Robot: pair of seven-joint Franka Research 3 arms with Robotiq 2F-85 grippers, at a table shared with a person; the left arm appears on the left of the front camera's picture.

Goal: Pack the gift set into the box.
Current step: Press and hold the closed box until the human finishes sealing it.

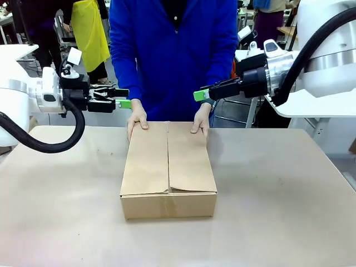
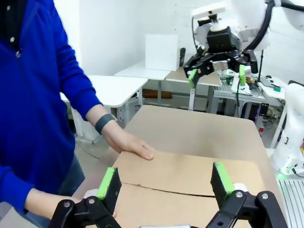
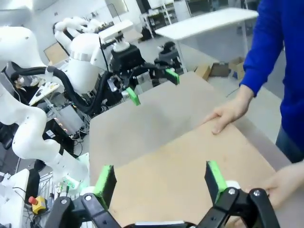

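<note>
Left gripper (image 1: 121, 102), black with green pads, hovers above the far left part of the pale brown table (image 1: 278, 194) with its jaws spread wide and nothing between them. The right gripper (image 1: 200, 95) hangs opposite it just right of centre, equally open and empty. Between and below them, in the middle of the table, lies the brown corrugated cardboard box (image 1: 167, 167). Its top flaps are folded flat and meet along a centre seam, with a slight uneven step near the robot's end. A person in a blue top rests one hand (image 1: 137, 118) and the other hand (image 1: 200, 119) on the box's far edge. With the flaps down, the inside is hidden, so I cannot tell whether the gift set is in it. Judging by the closed top, packing looks nearly finished, and only sealing or removing the box seems to be left. The box's long axis runs from the robot's side towards the person, and the seam follows that line.
</note>
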